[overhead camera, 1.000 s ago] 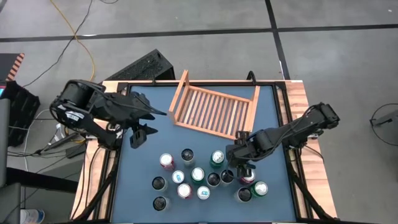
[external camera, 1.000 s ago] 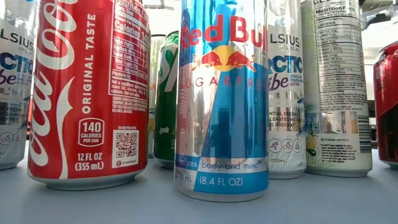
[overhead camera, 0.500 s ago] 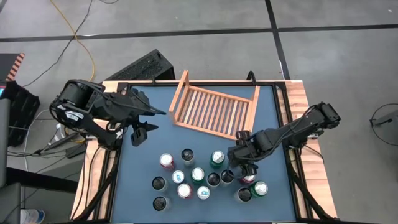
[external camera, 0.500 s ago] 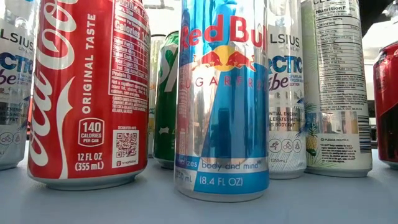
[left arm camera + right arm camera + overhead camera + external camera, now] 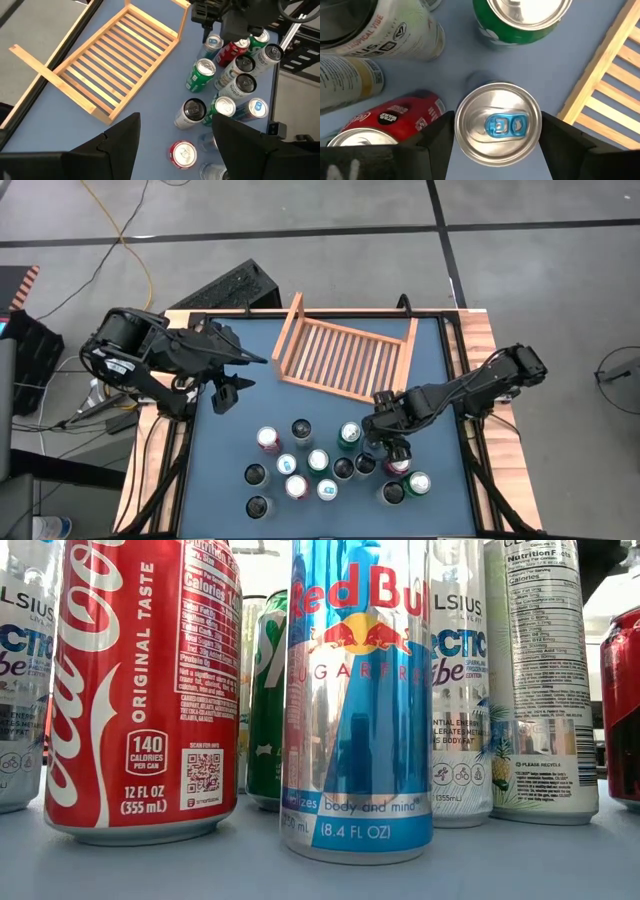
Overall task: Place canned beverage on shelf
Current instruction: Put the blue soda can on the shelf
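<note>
Shelf (image 5: 345,357), empty wooden rack, lies just beyond the right gripper (image 5: 496,131), whose spread fingers straddle a silver can with blue tab (image 5: 498,123), pads not visibly touching. Left gripper (image 5: 226,388) hangs released, well apart from the can cluster (image 5: 320,465).

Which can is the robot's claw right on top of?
The silver-topped can with the blue pull tab, sitting between the right gripper's fingers; the other cans stand outside them.
</note>
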